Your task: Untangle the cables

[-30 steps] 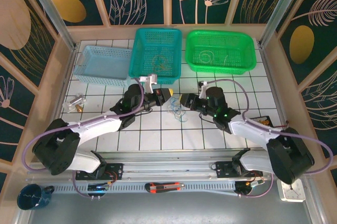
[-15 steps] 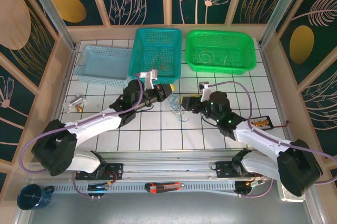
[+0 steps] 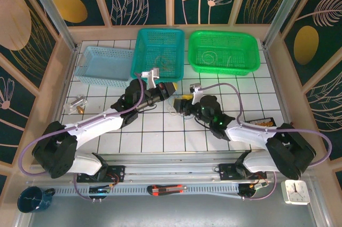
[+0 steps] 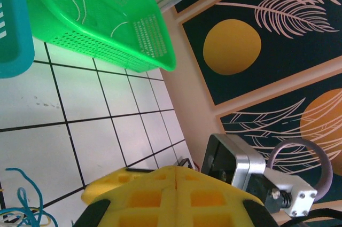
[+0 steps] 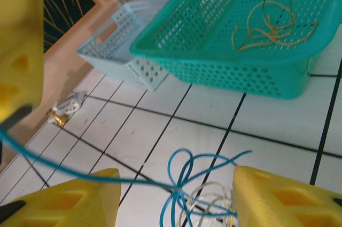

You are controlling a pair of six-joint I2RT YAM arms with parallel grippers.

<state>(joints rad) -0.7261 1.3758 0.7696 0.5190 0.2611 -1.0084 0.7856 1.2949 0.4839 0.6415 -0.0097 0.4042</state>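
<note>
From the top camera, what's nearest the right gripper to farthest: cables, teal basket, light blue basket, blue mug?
1. Cables, at the right gripper fingertips.
2. Teal basket, behind it.
3. Light blue basket, far left.
4. Blue mug, near-left corner.

Three baskets, light blue [image 3: 101,81], teal [image 3: 137,56], green [image 3: 224,69], two robot arms [image 3: 101,124] [image 3: 251,132], one cable tangle [image 5: 180,187], one mug [image 3: 32,199]
</note>
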